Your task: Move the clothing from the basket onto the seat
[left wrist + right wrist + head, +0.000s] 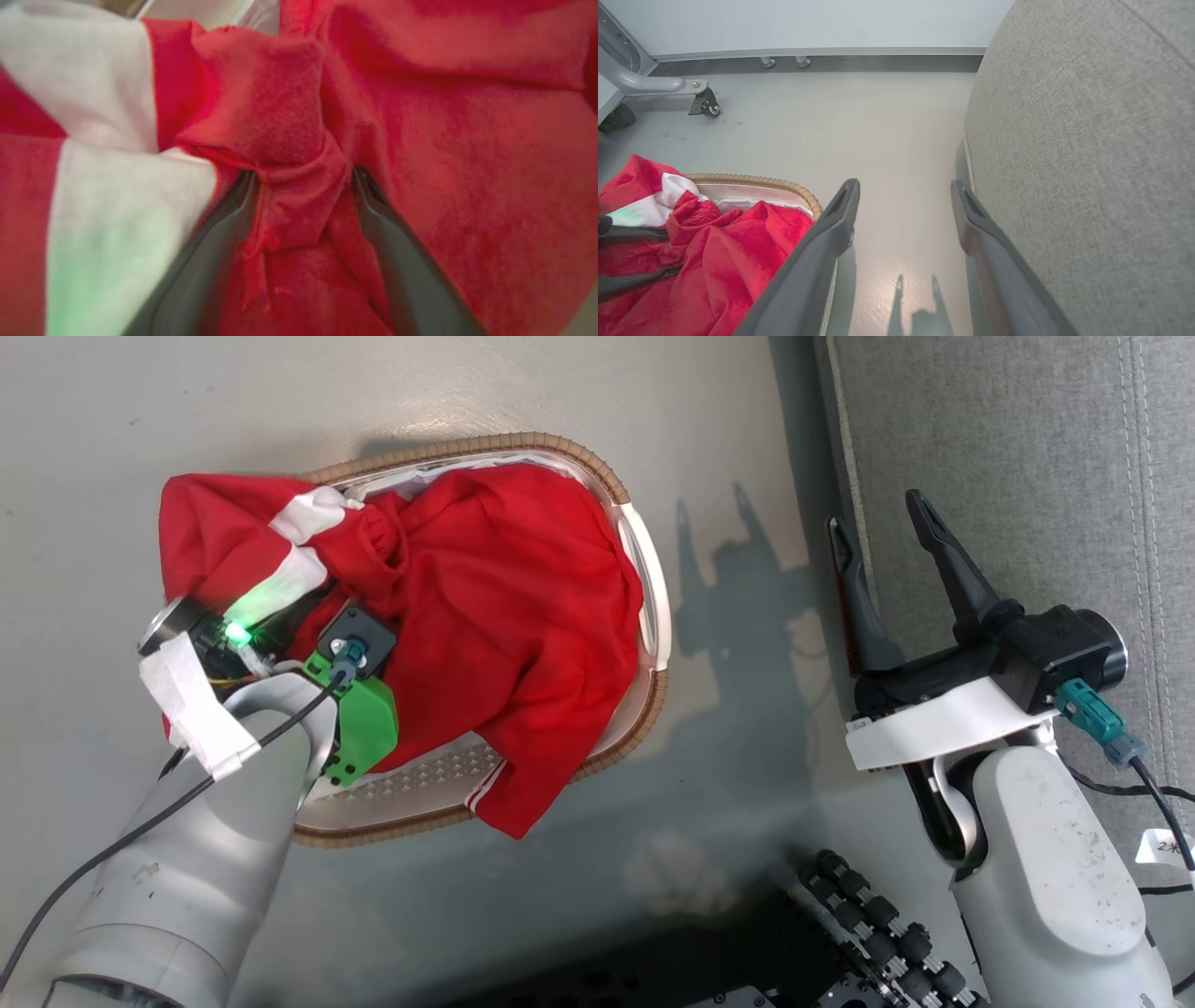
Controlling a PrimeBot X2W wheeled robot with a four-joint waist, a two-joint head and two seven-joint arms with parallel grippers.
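1. Clothing. The clothing lies heaped in the basket and covers most of its opening. One red lobe with a white panel hangs over the rim at the left end of the head view. A corner with a thin white hem stripe hangs over the near rim.

2. Basket. The basket stands on the floor, to the left of the seat. A strip of bare floor lies between the two. Part of the perforated white wall shows at the near side, below the red fabric.

3. Left gripper. The left gripper is buried in the clothing near the white panel. In the left wrist view its two dark fingers stand apart. A bunched fold of red fabric sits between them (the fold fills the gap, but the fingers are not drawn together on it). A green glow falls on the white panel beside the wrist.

4. Right gripper. The right gripper is spread and carries nothing. It hangs at the edge of the seat, well apart from the basket. In the right wrist view one finger runs just beside the grey upholstered side, and the other is over bare floor.

5. Surroundings. A wheeled frame stands at the far wall in the right wrist view
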